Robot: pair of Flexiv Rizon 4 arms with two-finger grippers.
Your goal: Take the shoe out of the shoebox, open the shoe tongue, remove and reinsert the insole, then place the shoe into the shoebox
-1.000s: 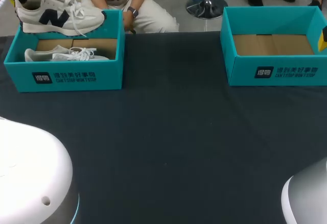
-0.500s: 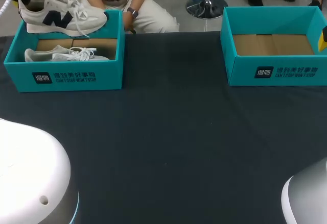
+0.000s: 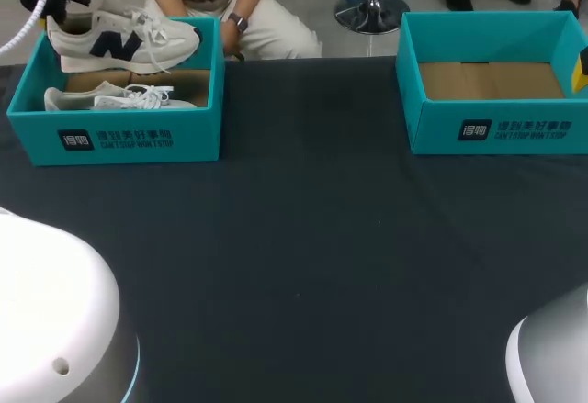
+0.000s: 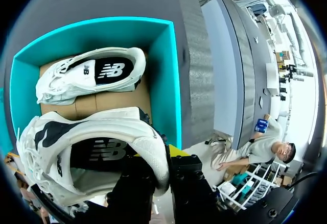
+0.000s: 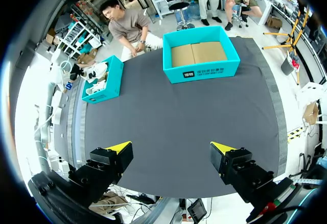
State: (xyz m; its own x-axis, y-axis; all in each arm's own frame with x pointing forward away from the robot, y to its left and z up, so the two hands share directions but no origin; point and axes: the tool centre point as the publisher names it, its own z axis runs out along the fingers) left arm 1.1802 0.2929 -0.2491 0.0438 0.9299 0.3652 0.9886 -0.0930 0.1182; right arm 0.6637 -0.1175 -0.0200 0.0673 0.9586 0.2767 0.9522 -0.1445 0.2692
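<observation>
1. The left end effector (image 4: 163, 170) is clamped on the heel of the shoe (image 3: 124, 40). The heel collar sits between its two fingers.
2. The shoe hangs over the back part of the left shoebox (image 3: 115, 141), close along its rear wall. I cannot tell whether the sole touches the cardboard floor.
3. The key relation is that the shoe's long axis runs along the long side of the box. The heel is at the end effector on the outer side, and the toe points toward the middle of the desk (image 3: 303, 265).
4. A second shoe (image 3: 119, 98) rests on its sole in the front part of the same box, parallel to the held one and just beside it. In my judgement any lowering must keep to the back strip so that the two do not press together.
5. The right end effector (image 5: 171, 150) has its fingers wide apart with nothing between them. It is far from the right shoebox (image 3: 496, 128) and well apart from the shoe, so the left arm is the nearer one.
6. Each box front carries a white logo and lines of print. The shoe has a dark side mark and a printed insole. I do not read these out.
</observation>
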